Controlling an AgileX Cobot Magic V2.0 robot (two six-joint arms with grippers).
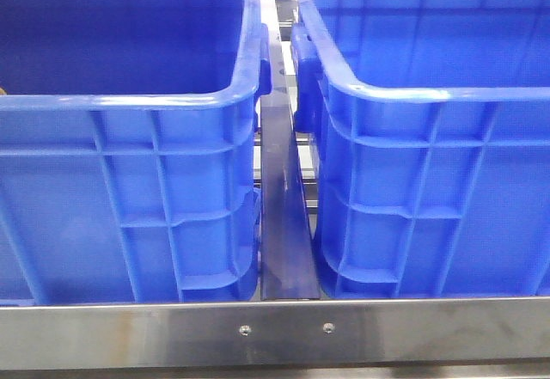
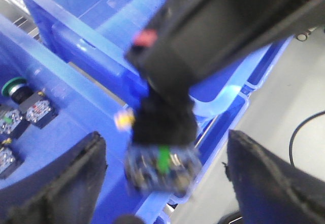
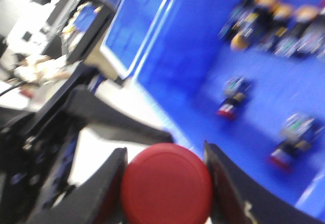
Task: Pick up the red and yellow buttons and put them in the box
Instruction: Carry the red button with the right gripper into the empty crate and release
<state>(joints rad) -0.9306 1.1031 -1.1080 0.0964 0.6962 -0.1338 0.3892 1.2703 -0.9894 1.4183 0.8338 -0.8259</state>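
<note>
Two blue crates fill desk, steel rail along front edge [image 1: 284, 332]. Right fingers [image 3: 165, 183] clamp red button [image 3: 166, 184], cap toward camera, above crate floor [image 3: 254, 132] strewn with buttons. Left fingers [image 2: 162, 183] spread wide, holding nothing, other arm's load between them.

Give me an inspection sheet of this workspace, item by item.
Surface: steel front rail; two blue crates side by side, narrow gap between.
Job's things: red button in the right gripper; more buttons on a crate floor, blurred.
Clutter: green-capped button and switch blocks in a crate.
Grippers: left gripper open, a blurred part between its fingers.
Cables: black cable.
Surroundings: blurred equipment.
</note>
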